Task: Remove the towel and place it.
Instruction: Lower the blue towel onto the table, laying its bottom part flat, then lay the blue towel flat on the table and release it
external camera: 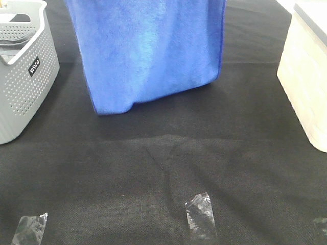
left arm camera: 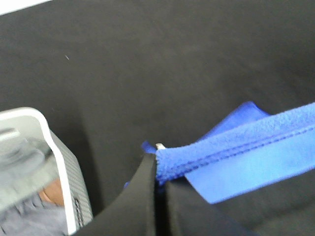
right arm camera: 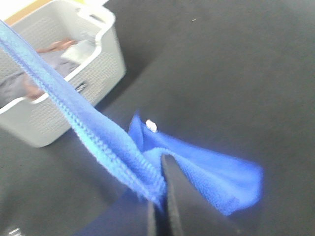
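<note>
Pinching the towel [external camera: 148,51] edge, left hand [left arm camera: 158,172] clamped tight, right hand [right arm camera: 158,201] clamped likewise

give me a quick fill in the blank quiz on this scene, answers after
1. The towel hanging in the middle is ___ in colour.
2. The left gripper and the right gripper are both ___ on its stitched edge.
3. In the high view, the grey basket stands on the ___ side.
4. The table cover is ___.

Answers: blue; shut; left; black.
</note>
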{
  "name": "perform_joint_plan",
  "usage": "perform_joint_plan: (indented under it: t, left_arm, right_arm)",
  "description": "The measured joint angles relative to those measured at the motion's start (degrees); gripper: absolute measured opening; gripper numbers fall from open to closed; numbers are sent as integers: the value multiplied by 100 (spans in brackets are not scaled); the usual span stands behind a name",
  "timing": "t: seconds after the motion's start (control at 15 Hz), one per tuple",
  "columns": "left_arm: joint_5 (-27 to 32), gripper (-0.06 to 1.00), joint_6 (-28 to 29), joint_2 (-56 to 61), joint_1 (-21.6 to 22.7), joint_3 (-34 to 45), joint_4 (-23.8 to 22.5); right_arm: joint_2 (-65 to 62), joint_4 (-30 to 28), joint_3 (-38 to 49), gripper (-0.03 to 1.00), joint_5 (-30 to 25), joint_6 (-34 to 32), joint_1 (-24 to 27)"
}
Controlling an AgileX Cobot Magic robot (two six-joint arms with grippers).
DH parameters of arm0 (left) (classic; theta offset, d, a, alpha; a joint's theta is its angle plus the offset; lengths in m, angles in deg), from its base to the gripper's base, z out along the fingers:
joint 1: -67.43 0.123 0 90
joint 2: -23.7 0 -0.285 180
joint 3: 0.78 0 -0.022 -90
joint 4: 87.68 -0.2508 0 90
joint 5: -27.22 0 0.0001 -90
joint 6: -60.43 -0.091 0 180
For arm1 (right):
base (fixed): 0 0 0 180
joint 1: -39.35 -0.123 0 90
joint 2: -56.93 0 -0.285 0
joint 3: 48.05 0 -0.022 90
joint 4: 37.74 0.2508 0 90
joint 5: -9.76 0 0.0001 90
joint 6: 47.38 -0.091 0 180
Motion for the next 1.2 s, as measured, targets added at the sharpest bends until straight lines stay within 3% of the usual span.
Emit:
perform_joint_plan:
  t: [0.2,0.33,0.4,0.53,0.67,0.73,0.8,0.87,1.0,1.2]
  left_arm:
    - [0,0,86,808,0,1175,132]
    - [0,0,92,1037,0,1541,178]
    - [-6,0,92,1599,-34,2452,258]
    - [-29,0,92,1851,-40,2767,309]
    - [-74,0,-40,2664,-46,3627,762]
    - [-74,0,-40,2664,-46,3627,762]
    - [-69,0,-246,3272,-46,4022,1180]
    - [-69,0,-246,3272,-46,4022,1180]
    - [-69,0,-447,3988,-46,4526,1736]
    - [-74,0,-447,4395,-46,5013,2000]
  right_arm:
    - [-573,304,1163,3,0,-11,0]
    - [-762,327,1490,3,0,-11,0]
    - [-1163,390,2091,3,6,-57,-11]
    - [-1564,401,2487,3,6,-109,-40]
    - [-2280,401,3272,3,6,-223,-57]
    - [-2280,401,3272,3,6,-223,-57]
    - [-2716,395,3759,3,0,-309,-57]
    - [-2716,395,3759,3,0,-309,-57]
    - [-3289,435,4314,3,6,-418,-57]
    - [-3678,516,4801,3,6,-521,-57]
